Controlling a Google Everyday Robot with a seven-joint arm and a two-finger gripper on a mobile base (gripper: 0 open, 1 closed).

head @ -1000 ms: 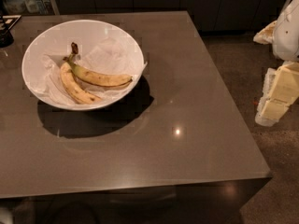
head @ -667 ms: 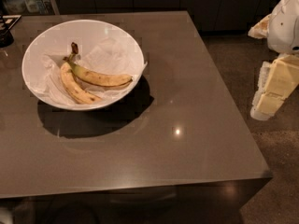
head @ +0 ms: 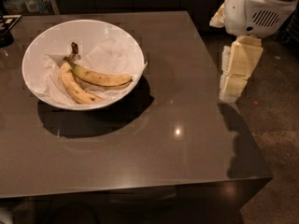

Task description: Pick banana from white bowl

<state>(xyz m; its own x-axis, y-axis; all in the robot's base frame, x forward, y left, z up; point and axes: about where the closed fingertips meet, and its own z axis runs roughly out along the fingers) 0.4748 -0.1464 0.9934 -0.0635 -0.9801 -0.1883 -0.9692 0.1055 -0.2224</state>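
The white bowl (head: 44, 41) stands on the left part of the dark table, lined with crumpled white paper. Two bananas lie in it, joined at a dark stem. The banana (head: 103, 79) is the longer, gently curved one, its dark tip pointing right. A paler, more sharply curved speckled banana (head: 74, 88) lies to its left. My gripper (head: 232, 90) hangs from the white arm housing (head: 254, 8) at the table's right edge, well to the right of the bowl and apart from it. It holds nothing that I can see.
The dark brown table (head: 177, 162) has its right edge just under the gripper and its front edge near the bottom of the view. A dark object (head: 5, 31) sits at the far left edge. Speckled floor (head: 280, 139) lies to the right.
The arm and gripper have moved left, from beyond the table's right side to over its right edge, closer to the bowl. The bowl and bananas have not moved.
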